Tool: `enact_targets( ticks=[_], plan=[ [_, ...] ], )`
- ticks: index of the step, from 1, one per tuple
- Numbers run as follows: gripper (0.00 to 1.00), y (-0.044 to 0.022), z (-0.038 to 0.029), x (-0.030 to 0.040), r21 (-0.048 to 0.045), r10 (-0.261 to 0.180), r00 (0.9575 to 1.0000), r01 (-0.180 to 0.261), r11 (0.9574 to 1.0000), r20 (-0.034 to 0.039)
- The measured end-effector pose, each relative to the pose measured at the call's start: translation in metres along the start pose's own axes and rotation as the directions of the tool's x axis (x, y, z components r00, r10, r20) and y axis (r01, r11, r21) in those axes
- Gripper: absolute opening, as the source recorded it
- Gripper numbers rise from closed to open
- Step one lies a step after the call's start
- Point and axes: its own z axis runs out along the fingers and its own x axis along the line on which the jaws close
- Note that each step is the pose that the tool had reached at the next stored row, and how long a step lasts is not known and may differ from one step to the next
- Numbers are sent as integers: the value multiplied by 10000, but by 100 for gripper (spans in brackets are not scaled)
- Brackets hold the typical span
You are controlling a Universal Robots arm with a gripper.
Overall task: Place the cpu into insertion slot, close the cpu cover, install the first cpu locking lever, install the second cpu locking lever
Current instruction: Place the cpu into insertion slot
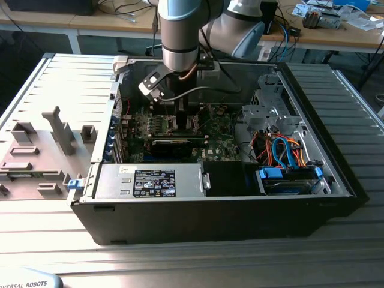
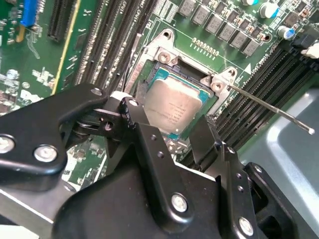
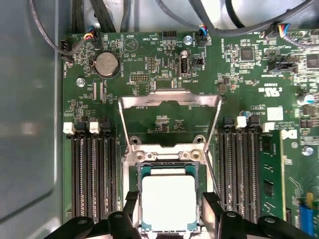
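Cpu (image 3: 168, 201) seated, pincer (image 3: 170, 198) released astride, cpu cover (image 3: 169, 98) open in first wrist view

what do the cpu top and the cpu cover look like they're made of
The cpu top looks like matte silver-grey metal, given its pale, even sheen. The cpu cover looks like thin bare sheet metal, probably steel: silvery, with bright glints along its frame.
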Motion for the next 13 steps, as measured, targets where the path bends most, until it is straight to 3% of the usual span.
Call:
enact_targets(
  ticks=[3, 4, 6, 7, 8, 9, 10, 11, 12, 13],
  plan=[
    [60, 1, -21, 7, -2, -8, 9999, 8, 10000, 127],
    [47, 1, -20, 7, -4, -11, 9998, 11, 10000, 194],
    [35, 1, -21, 7, -12, -45, 9965, 47, 10000, 837],
    [29, 1, -21, 8, -15, -61, 9937, 63, 10000, 1120],
    [17, 1, -20, 9, -10, -70, 9917, 72, 10000, 1287],
    [17, 1, -18, 11, -5, -78, 9901, 79, 10000, 1405],
    [17, 1, -16, 13, 16, -94, 9865, 92, 10000, 1638],
    [11, 1, -7, 17, 49, -109, 9840, 102, 9999, 1776],
    [11, 1, -1, 18, 75, -114, 9843, 102, 9999, 1763],
    [11, 1, 0, 18, 80, -110, 9856, 98, 9999, 1689]
  ],
)
